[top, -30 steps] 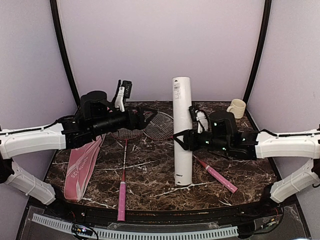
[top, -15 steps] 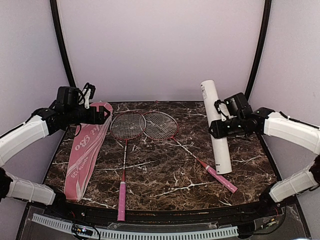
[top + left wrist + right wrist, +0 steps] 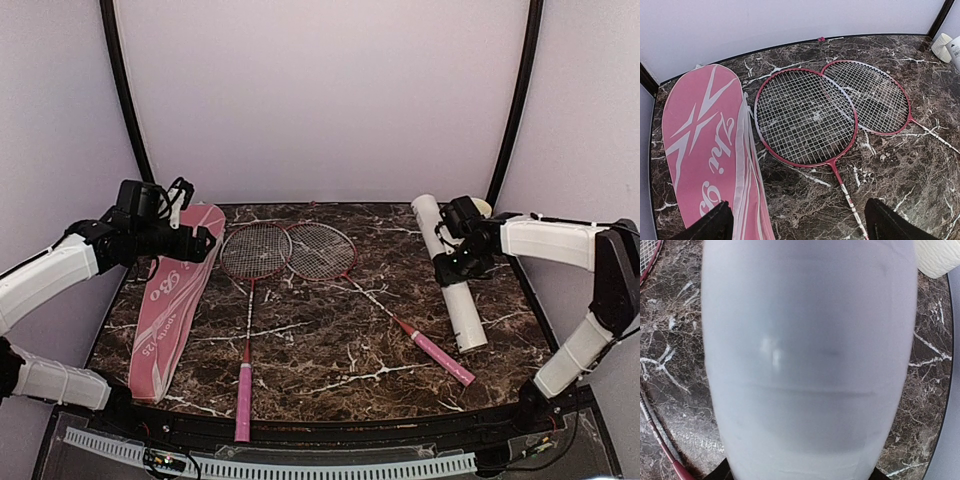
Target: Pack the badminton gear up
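Tabletop (image 3: pixel 320 340) is showing as dark marble-look stone, white-veined, smooth, catching a slight sheen. Racquet cover (image 3: pixel 695 145) is looking like matt pink cloth with printed white lettering. Racquets (image 3: pixel 805 117) are showing glossy red rims and taut white string mesh (rim material unclear). White tube (image 3: pixel 455 290) is reading smooth, matt.

My white-and-black arms
White shells on my left arm (image 3: pixel 45 283) and right arm (image 3: pixel 548 240); black left pincer (image 3: pixel 205 243), thin black cables (image 3: pixel 180 188) looped just behind it.
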### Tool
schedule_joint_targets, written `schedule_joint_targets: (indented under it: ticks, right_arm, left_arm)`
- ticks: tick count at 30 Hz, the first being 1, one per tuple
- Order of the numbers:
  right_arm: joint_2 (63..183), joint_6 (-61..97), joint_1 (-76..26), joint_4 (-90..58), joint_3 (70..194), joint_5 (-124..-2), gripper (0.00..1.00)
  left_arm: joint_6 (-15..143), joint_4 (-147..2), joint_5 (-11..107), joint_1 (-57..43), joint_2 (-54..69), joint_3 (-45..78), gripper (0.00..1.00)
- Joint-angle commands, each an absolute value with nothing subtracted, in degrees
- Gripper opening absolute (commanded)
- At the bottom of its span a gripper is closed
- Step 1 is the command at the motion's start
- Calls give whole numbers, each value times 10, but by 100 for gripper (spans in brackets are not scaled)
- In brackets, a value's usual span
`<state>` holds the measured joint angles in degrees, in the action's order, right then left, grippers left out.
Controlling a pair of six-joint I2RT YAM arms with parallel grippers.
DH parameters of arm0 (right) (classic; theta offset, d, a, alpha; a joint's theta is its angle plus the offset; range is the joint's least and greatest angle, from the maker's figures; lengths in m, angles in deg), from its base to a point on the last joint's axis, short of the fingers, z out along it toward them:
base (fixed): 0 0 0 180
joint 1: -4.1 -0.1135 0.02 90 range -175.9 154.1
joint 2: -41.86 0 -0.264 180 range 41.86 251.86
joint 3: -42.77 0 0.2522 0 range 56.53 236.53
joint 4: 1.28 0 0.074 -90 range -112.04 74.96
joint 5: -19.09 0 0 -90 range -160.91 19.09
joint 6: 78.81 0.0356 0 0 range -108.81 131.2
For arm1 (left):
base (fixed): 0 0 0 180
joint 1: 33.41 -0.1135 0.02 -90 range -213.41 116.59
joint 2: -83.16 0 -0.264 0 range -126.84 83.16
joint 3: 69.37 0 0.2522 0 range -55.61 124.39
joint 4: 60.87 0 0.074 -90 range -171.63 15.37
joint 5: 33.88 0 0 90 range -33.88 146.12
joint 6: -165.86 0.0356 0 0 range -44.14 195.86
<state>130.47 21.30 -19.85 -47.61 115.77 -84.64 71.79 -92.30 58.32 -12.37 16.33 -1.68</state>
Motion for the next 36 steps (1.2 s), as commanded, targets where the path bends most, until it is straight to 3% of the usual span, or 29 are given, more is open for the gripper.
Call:
schedule_joint_targets:
  ticks: [1,15,36]
  right_arm:
    - [1356,193,-186,-415,1176,-847,51]
    - [1433,234,-165,-324,1167,-789,57]
    - [1396,236,-143,-283,1139,-752,99]
  left_arm:
    - [729,-946,598,-126,157,-23,93]
    - [730,-949,584,-127,140,-22,93]
    - [731,-925,529,-127,132,-24,93]
